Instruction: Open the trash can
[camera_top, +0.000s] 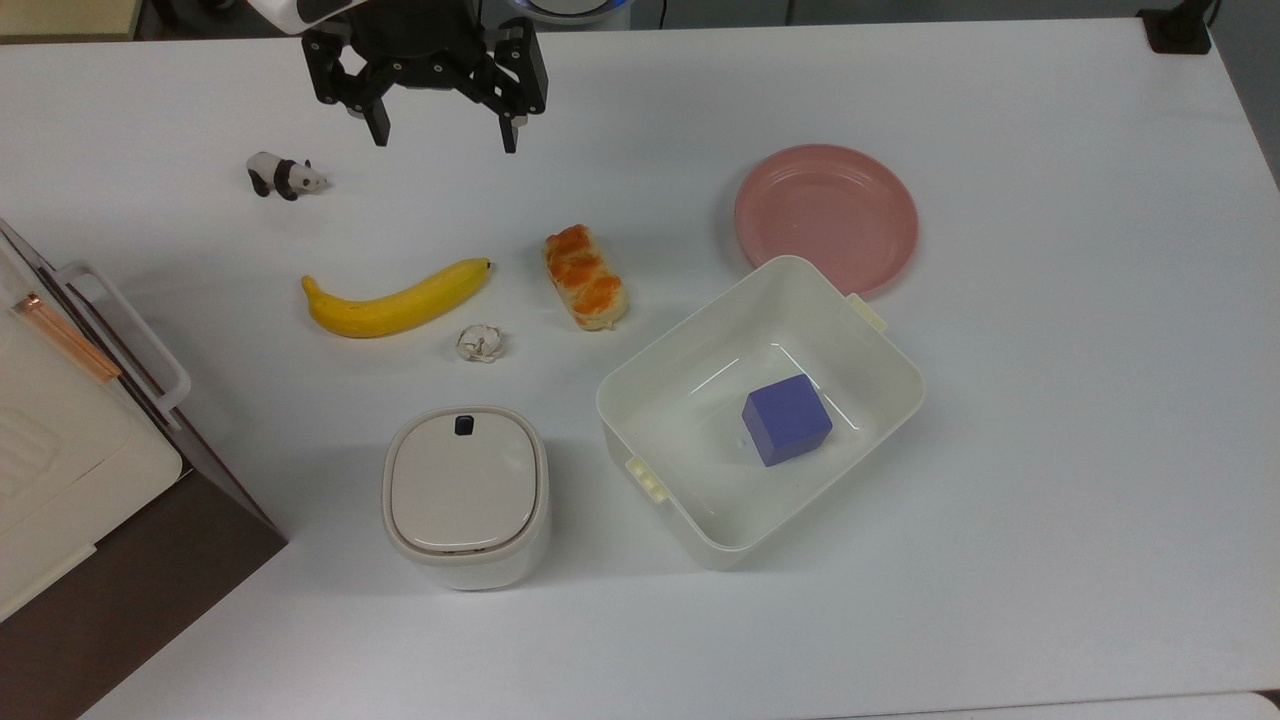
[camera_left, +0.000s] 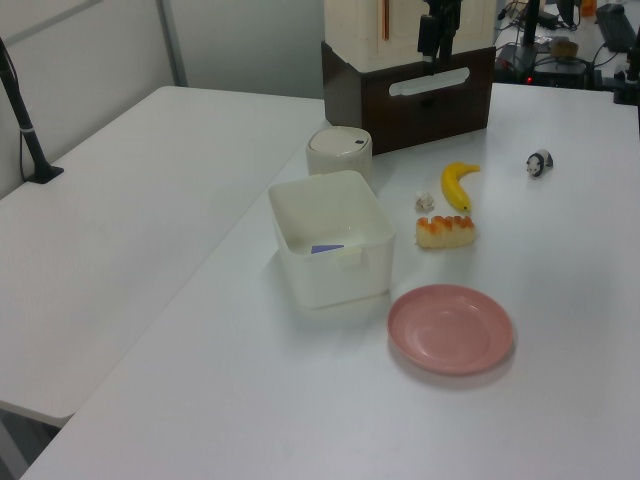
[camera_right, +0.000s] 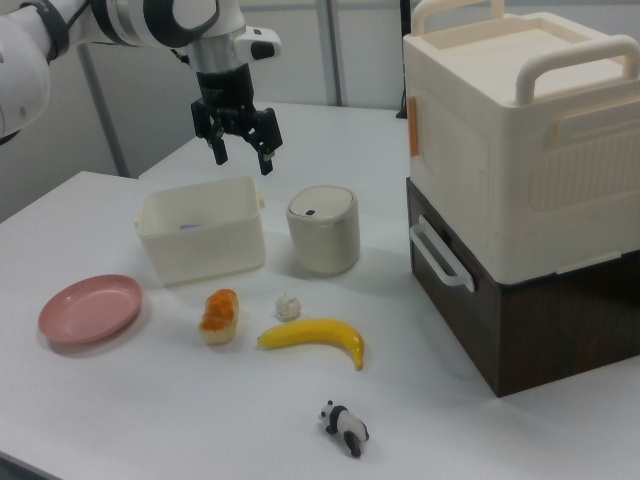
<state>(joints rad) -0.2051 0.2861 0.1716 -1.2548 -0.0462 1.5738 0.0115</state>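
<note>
Up over the far edge of the table (camera_top: 1000, 560) in the top view, my gripper (camera_top: 440, 135) hangs with fingers spread wide, holding nothing, so I judge the approach hasn't begun. I see the trash can (camera_top: 466, 495) standing well apart, lid down, black button (camera_top: 464, 425) facing the arm. Between them lie a banana (camera_top: 395, 300) and a crumpled wad (camera_top: 480, 343); I'd descend over them.
</note>
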